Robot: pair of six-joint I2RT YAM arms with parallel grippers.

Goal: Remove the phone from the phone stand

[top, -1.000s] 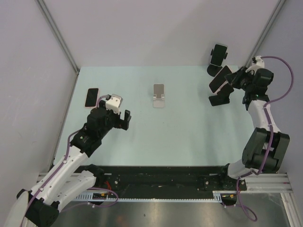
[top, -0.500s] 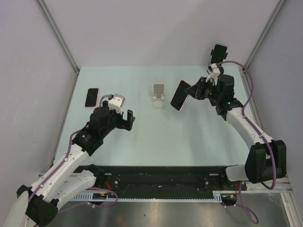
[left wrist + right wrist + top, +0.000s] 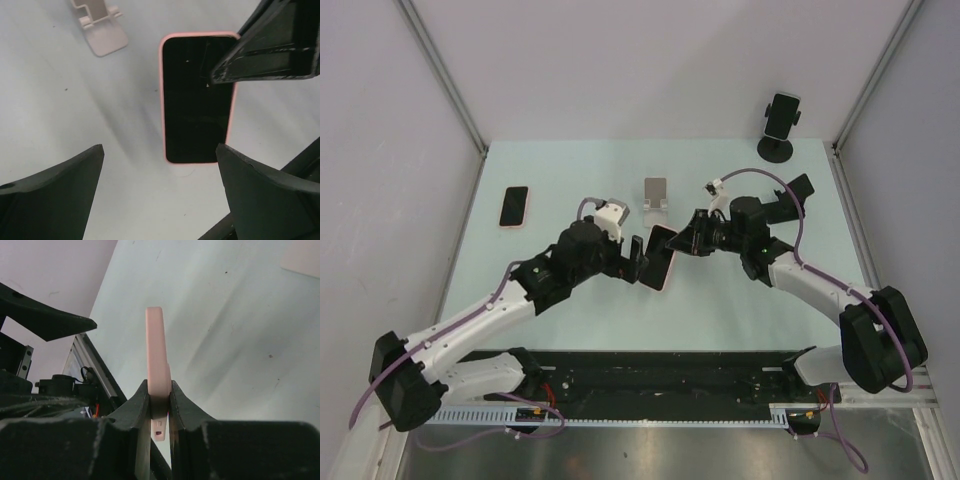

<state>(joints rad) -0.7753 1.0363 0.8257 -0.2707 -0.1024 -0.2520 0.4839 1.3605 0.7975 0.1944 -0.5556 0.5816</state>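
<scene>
A phone (image 3: 661, 258) in a pink case, screen dark, hangs tilted just above the middle of the table. My right gripper (image 3: 686, 243) is shut on its upper end; in the right wrist view the phone's edge (image 3: 156, 347) is pinched between the jaws of the right gripper (image 3: 159, 388). The black phone stand (image 3: 779, 125) stands at the back right with nothing in its cradle. My left gripper (image 3: 641, 262) is open right beside the phone. In the left wrist view the phone (image 3: 197, 105) faces the left gripper (image 3: 159, 150), ahead of its spread jaws and untouched.
A small pale stand (image 3: 656, 203) sits just behind the phone, also seen in the left wrist view as the pale stand (image 3: 100, 25). A second phone (image 3: 514, 206) lies flat at the left. The black rail (image 3: 650, 375) runs along the near edge.
My right arm has swung from the black stand at the back right to the table's middle, carrying the phone. My left arm has reached right to meet it, still open.
</scene>
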